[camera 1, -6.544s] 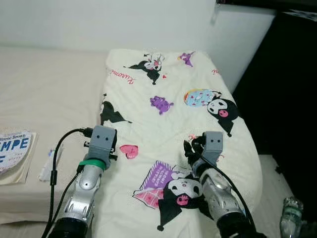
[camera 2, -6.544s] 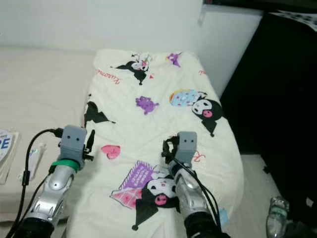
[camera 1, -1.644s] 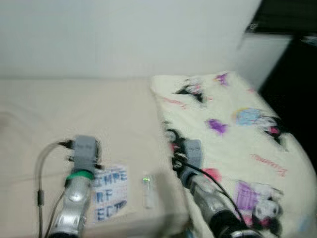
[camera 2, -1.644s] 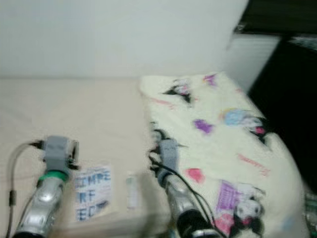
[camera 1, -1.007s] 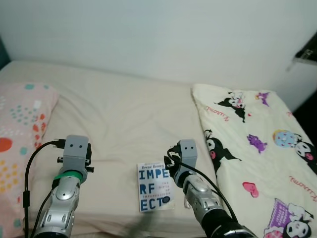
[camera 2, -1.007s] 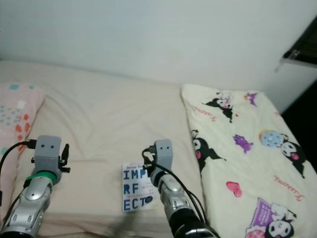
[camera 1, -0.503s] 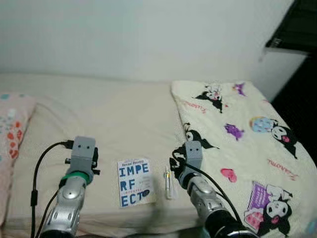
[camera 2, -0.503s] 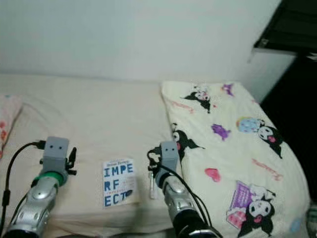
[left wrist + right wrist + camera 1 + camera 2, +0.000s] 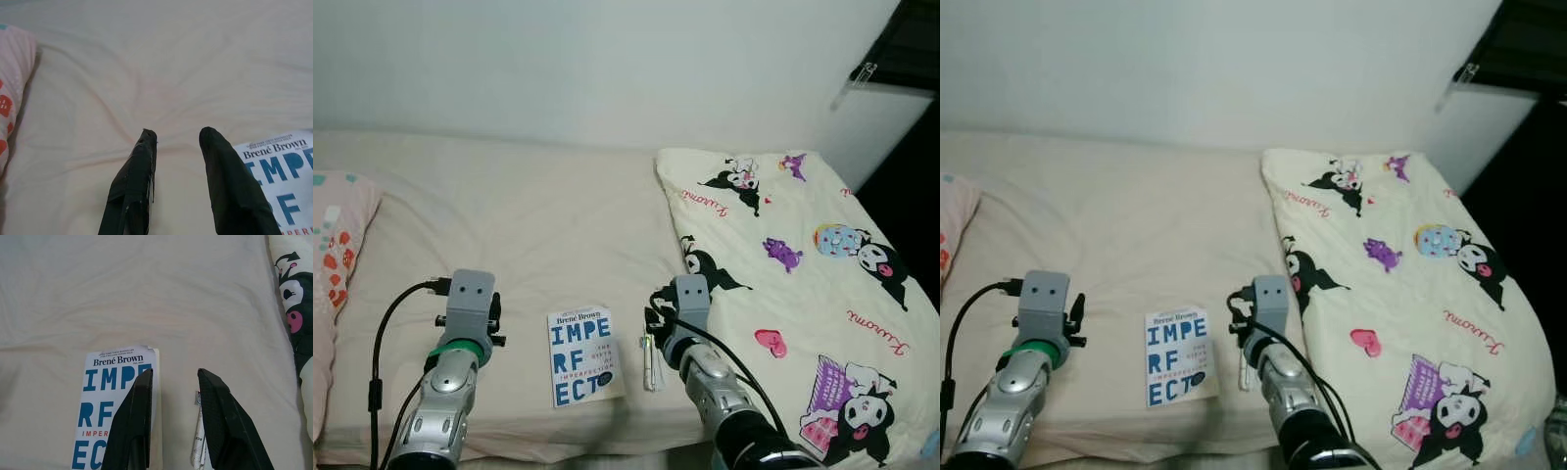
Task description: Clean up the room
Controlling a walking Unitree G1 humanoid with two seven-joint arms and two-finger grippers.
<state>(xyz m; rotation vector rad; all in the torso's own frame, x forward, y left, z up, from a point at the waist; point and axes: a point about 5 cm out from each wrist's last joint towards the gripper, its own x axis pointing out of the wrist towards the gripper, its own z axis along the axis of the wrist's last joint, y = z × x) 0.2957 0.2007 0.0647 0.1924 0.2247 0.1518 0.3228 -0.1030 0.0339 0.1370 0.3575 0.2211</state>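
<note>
White, blue-lettered book (image 9: 583, 356) lies flat beside a small packet (image 9: 649, 361).

Cream-sheeted bed (image 9: 529, 225), book (image 9: 583, 355), small white tube (image 9: 649, 360) beside it, cartoon-print blanket (image 9: 803, 264), pink pillow (image 9: 337, 235)

Book (image 9: 117, 401) title cut off; wrapper (image 9: 198, 448) print perhaps unreadable

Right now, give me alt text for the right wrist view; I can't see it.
The right gripper hangs open above a cream bedsheet, its black fingers over the gap between a white Brené Brown book and a small tube-like item.
</note>
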